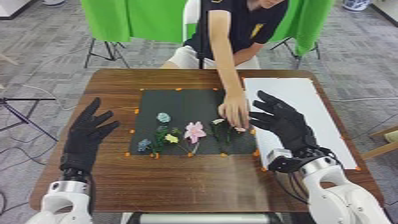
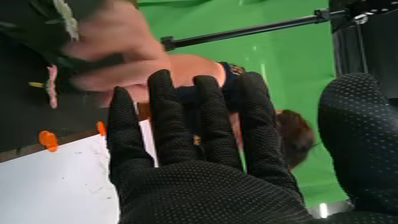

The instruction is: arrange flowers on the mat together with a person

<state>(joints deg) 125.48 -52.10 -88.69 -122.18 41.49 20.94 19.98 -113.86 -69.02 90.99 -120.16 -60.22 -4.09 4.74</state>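
Seemingly a robotics lab: a green backdrop [image 1: 147, 20] on black stands [image 1: 110, 49] towards twelve o'clock, grey carpet [image 1: 53, 45] (rather office-like, that), loose cables near nine, white robot arms [image 1: 330, 182] around five and seven.

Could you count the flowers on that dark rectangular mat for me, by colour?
Blue clustered flowers: 2
Small pale yellow flower: 1
Pink flowers, one large, one small: 2
Slender whitish flower: 1
Total: 6
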